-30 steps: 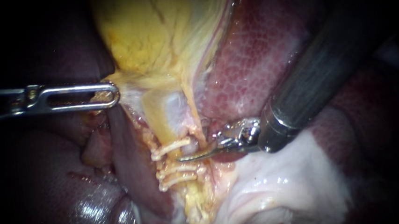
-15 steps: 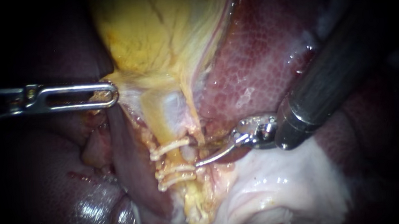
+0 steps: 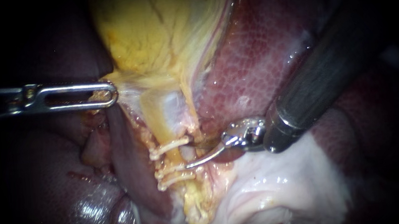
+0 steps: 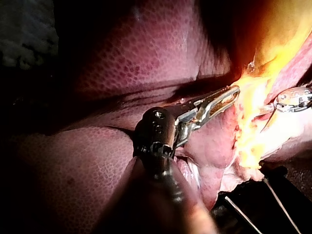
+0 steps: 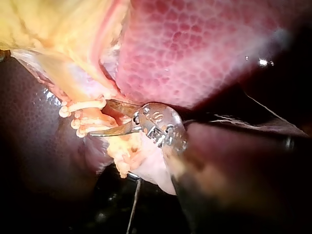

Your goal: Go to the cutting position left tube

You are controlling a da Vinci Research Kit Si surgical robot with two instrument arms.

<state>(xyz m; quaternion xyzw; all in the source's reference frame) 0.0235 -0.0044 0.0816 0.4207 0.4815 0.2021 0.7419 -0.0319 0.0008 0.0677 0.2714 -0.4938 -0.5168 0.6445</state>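
In the endoscope view a pale yellow tube point(image 3: 178, 156) runs down from the gallbladder point(image 3: 156, 30). It carries one white clip point(image 3: 169, 147) above and two white clips point(image 3: 175, 173) below. My right instrument point(image 3: 191, 155) comes in from the upper right with its curved blades open. The upper blade lies by the upper clip and the lower blade tip touches the tube's right edge just above the lower clips. The right wrist view shows the same open blades point(image 5: 108, 118) beside the clips point(image 5: 83, 117). My left instrument point(image 3: 109, 94) holds the tissue at the gallbladder's lower edge, as its own view point(image 4: 225, 96) shows.
Dark red liver point(image 3: 256, 51) lies behind the right shaft, and more liver point(image 3: 50, 183) fills the lower left. White fatty tissue point(image 3: 279, 176) sits under the right instrument's wrist. A thin yellow strand point(image 3: 192, 112) runs beside the tube.
My right instrument drew back to the right, then came left again. Its blades have spread, and the lower tip now sits lower, near the lower clips. The left instrument has held still.
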